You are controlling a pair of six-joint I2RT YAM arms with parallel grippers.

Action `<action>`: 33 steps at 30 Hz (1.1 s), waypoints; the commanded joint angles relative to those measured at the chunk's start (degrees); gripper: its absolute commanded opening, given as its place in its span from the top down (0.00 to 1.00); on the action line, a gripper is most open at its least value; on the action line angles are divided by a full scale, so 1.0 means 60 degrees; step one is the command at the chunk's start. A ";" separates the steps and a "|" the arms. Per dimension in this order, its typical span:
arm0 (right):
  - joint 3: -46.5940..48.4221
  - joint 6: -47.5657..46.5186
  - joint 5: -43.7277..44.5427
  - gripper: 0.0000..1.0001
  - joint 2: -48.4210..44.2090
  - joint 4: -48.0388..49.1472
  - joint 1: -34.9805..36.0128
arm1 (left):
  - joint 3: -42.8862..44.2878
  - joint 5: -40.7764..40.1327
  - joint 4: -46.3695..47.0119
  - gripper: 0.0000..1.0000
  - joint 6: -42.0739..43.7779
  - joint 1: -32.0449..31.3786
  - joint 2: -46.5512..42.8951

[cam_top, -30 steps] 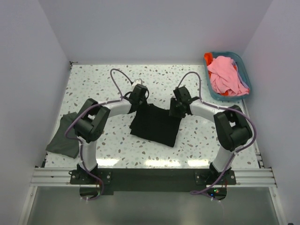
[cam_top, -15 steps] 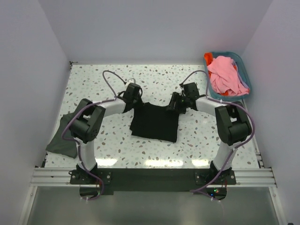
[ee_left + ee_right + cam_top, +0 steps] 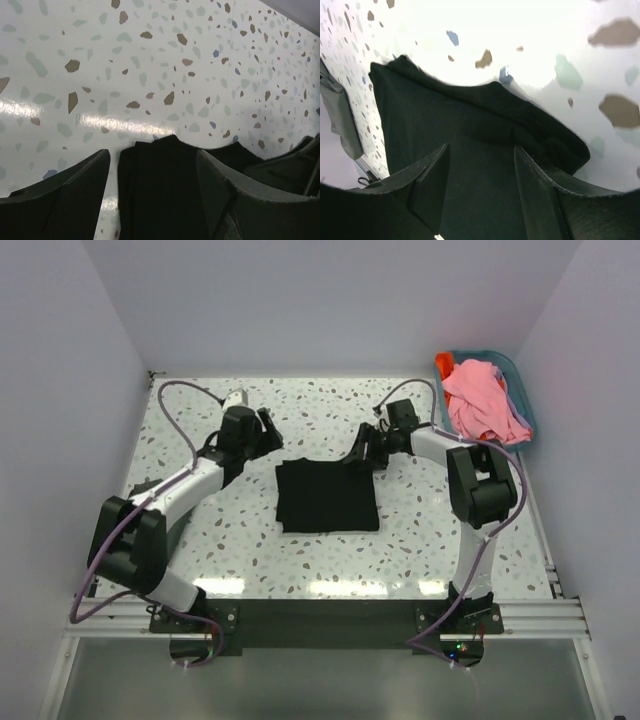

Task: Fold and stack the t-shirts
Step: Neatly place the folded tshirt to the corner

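Lying flat mid-table [image 3: 420,540], the folded black t-shirt [image 3: 327,497] is sitting as a near-square slab, barely wider than deep, its edges running almost parallel to the table's. The left gripper [image 3: 266,427] is hanging just beyond its far-left corner and the right gripper [image 3: 359,455] by its far-right corner, both with fingers spread, gripping nothing. Pink shirts [image 3: 485,400] are lying heaped in the teal basket [image 3: 522,375] far right.
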 commanded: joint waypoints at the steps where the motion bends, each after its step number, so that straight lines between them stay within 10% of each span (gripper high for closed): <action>1: 0.1088 -0.0428 -0.0121 0.42 0.0710 -0.0850 0.0016 | -0.1544 0.0000 -0.0189 0.24 -0.0143 -0.0024 -0.0723; 17: 0.2745 -0.1454 0.1637 0.26 0.0273 -0.2492 0.0338 | -0.4025 0.3296 0.2448 0.18 -0.0816 -0.0038 -0.0419; 33: 0.2159 -0.1616 0.2356 0.25 -0.0973 -0.2742 0.0309 | -0.2473 0.1950 0.0896 0.31 -0.1080 -0.1531 0.1926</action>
